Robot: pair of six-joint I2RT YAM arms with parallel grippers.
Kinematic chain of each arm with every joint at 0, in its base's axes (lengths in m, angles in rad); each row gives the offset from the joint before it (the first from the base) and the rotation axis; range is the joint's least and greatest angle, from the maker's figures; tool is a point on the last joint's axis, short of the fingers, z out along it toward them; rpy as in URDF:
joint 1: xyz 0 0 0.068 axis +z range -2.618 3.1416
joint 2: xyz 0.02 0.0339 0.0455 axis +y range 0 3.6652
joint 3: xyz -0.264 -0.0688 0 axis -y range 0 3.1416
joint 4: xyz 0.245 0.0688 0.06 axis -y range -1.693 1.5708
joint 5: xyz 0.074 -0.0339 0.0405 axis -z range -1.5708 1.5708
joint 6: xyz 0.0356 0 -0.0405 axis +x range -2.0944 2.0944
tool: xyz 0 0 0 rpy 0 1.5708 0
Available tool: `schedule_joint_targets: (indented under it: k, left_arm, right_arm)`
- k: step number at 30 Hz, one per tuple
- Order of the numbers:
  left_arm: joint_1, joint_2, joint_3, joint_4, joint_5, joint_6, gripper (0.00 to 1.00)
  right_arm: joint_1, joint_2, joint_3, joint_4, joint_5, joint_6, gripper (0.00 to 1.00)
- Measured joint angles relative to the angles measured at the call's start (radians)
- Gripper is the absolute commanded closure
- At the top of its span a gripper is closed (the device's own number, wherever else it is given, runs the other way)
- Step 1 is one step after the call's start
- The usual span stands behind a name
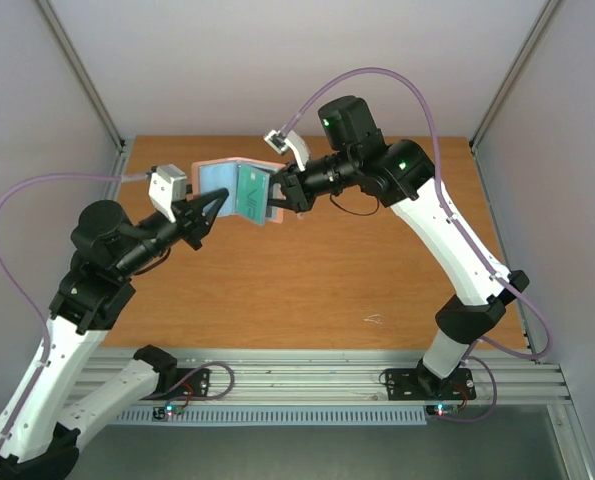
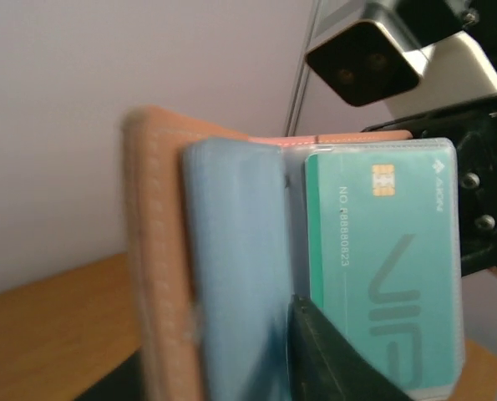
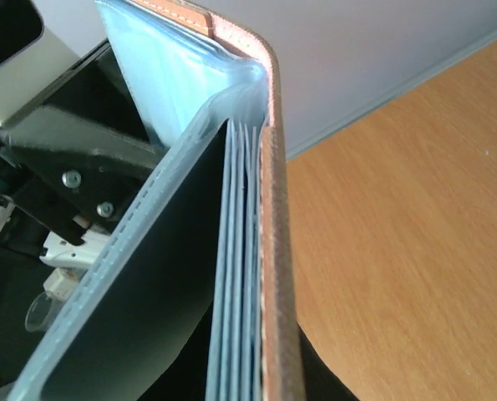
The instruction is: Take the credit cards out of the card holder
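The card holder (image 1: 239, 190) hangs open in the air over the far part of the table, pink outside, pale blue inside. My left gripper (image 1: 213, 206) is shut on its left flap. My right gripper (image 1: 276, 195) is shut on its right flap and sleeves. In the left wrist view the teal-green card (image 2: 390, 276) sits in a clear sleeve beside the pink cover (image 2: 156, 251), with my left gripper (image 2: 223, 355) clamping the blue flap. In the right wrist view the holder (image 3: 275, 251) is edge-on in my right gripper (image 3: 252, 380), with a dark card (image 3: 139, 301) in a sleeve. The blue and red cards are hidden.
The orange-brown table (image 1: 327, 280) lies under the holder. Grey walls close it in at the back and both sides. A metal rail (image 1: 307, 385) runs along the near edge by the arm bases. The right arm's camera housing (image 2: 365, 58) hangs close above the holder.
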Motion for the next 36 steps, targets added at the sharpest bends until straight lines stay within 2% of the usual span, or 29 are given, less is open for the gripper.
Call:
schedule_joint_targets:
  k: [2, 3, 8, 10, 13, 17, 22, 24, 26, 30, 33, 34, 36]
  left_arm:
    - [0.000, -0.016, -0.002, 0.003, 0.005, -0.001, 0.99]
    - [0.000, -0.024, -0.004, 0.007, 0.014, -0.012, 1.00]
    - [0.000, -0.057, -0.018, 0.014, 0.064, -0.041, 1.00]
    - [0.000, -0.059, -0.018, 0.013, 0.060, -0.058, 1.00]
    - [0.000, -0.059, -0.020, 0.005, 0.028, -0.054, 1.00]
    - [0.000, -0.063, -0.020, -0.013, 0.006, 0.000, 1.00]
    - [0.000, -0.063, -0.021, -0.018, -0.001, 0.041, 1.00]
    - [0.000, -0.063, -0.021, -0.018, 0.002, 0.041, 1.00]
    - [0.000, -0.063, -0.023, -0.018, 0.003, 0.040, 1.00]
    - [0.000, -0.063, -0.027, -0.018, -0.001, 0.039, 1.00]
    - [0.001, -0.064, -0.031, -0.019, -0.014, 0.036, 1.00]
    - [0.001, -0.064, -0.031, -0.019, -0.021, 0.032, 1.00]
    - [0.003, -0.065, -0.034, -0.021, -0.037, 0.019, 0.97]
  right_arm:
    - [0.000, 0.000, 0.000, -0.004, -0.024, -0.018, 0.98]
    - [-0.001, 0.000, 0.000, -0.004, -0.035, -0.024, 0.94]
    - [-0.010, -0.008, -0.011, -0.006, -0.111, -0.065, 0.50]
    - [-0.033, -0.047, -0.089, 0.033, -0.159, -0.078, 0.36]
    - [-0.130, -0.167, -0.335, 0.189, -0.246, -0.044, 0.19]
    - [-0.214, -0.242, -0.515, 0.347, -0.285, 0.021, 0.14]
    - [-0.191, -0.256, -0.579, 0.543, -0.292, 0.103, 0.12]
    - [-0.174, -0.249, -0.580, 0.608, -0.292, 0.134, 0.19]
    - [-0.158, -0.241, -0.580, 0.667, -0.294, 0.163, 0.33]
    - [-0.140, -0.215, -0.579, 0.771, -0.324, 0.225, 0.68]
    - [-0.139, -0.201, -0.578, 0.794, -0.336, 0.246, 0.91]
    - [-0.139, -0.200, -0.578, 0.792, -0.338, 0.248, 0.97]
    - [-0.139, -0.199, -0.578, 0.789, -0.341, 0.243, 0.99]
